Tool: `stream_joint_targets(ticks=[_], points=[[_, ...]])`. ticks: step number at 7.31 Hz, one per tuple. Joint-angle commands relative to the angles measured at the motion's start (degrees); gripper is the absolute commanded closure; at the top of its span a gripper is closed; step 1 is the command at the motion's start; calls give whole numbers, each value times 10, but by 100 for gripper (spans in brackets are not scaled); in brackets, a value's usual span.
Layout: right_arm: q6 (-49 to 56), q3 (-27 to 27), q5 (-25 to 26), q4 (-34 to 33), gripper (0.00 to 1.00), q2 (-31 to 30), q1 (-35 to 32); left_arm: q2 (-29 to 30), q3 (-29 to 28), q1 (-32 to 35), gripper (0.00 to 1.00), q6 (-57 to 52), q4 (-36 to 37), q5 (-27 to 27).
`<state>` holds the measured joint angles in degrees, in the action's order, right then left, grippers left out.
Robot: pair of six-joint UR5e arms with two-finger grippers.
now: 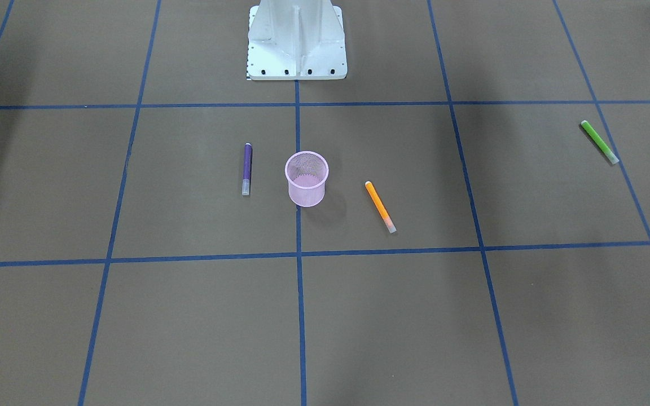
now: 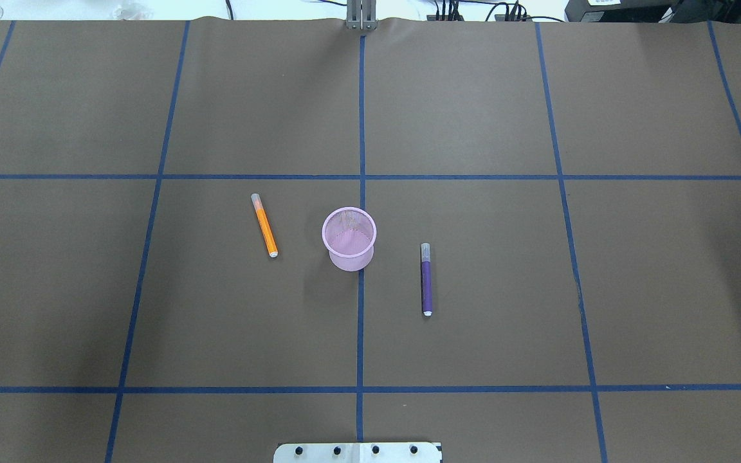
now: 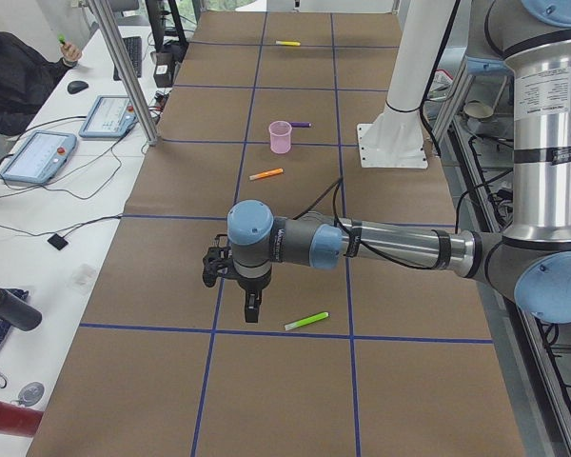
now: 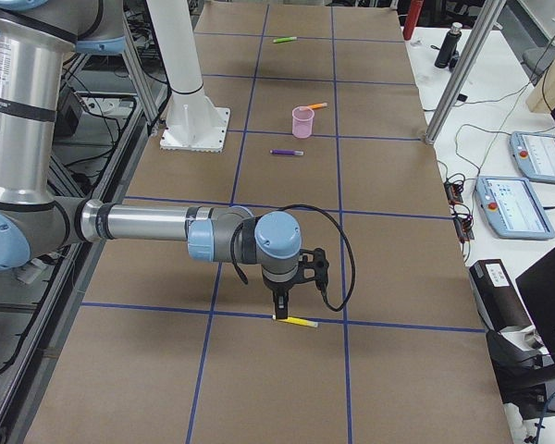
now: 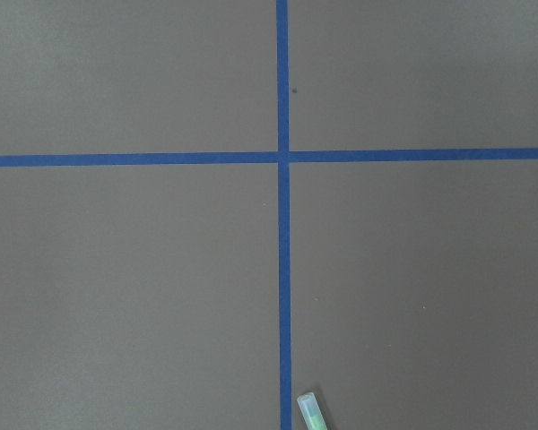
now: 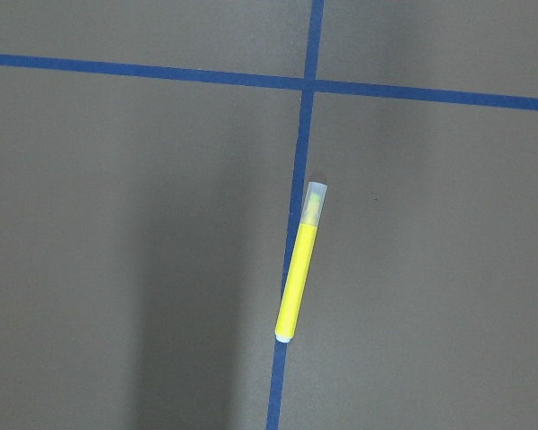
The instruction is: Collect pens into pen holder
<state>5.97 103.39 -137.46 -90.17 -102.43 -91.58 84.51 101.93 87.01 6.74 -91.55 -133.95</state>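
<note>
Well, start at the left gripper (image 3: 252, 310). It hangs well above the surface (image 2: 473, 308) in the lower middle of the left side view, and you cannot tell from there whether it is released or clenched. The same goes for the right gripper (image 4: 279, 305), which hovers high above the yellow pen (image 6: 300, 273). The green pen (image 3: 306, 321) lies just beside the left gripper, but only its cap shows at the bottom edge of the left wrist view. A straight descent would likely miss it or set it rolling. The orange pen (image 2: 264, 225) and purple pen (image 2: 426, 280) lie flat on either side of the pen holder (image 2: 352, 260), which stands upright and empty at the centre of the overhead view. You should expect trouble there: the mesh cup looks light, so a pen striking its rim could tip it, and both arms heading for it at once may crowd each other. Brown paper with blue tape lines (image 2: 361, 321) covers the surface. A seated person (image 3: 9, 76) and control tablets (image 3: 38, 155) sit alongside.
</note>
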Motion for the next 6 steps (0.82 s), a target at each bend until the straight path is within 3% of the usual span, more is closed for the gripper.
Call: stream_joint_targets(ticks=[1, 4, 6], points=[[-1, 1, -1, 1, 1, 0, 0, 7, -1, -3, 0, -1, -9, -24], [-1, -2, -1, 1, 1, -1, 0, 16, -11, -37, 0, 77, -28, -69], [-3, -2, 2, 1, 1, 0, 0, 29, -64, -49, 0, 94, -55, -72]])
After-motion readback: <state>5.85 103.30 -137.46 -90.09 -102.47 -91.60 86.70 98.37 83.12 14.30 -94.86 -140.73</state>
